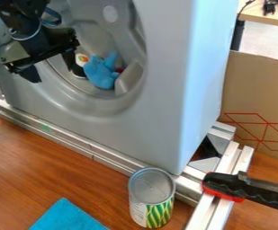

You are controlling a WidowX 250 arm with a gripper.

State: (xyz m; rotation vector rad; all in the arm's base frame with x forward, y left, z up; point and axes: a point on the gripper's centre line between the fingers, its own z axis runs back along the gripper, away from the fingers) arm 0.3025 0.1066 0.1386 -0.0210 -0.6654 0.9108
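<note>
In the camera view, my black gripper [52, 71] hung at the round opening of the grey washer [165, 108], its two fingers spread apart. A blue soft toy [100, 74] lay inside the washer, near one fingertip, with a white round item [81, 59] beside it and something red [120, 70] behind, too hidden to name. In front of the washer stood an upright can [152, 197] and lay a blue cloth [67, 218]; a black-and-red clamp [225, 186] sat off its near corner, on the metal rails [87, 149].
</note>
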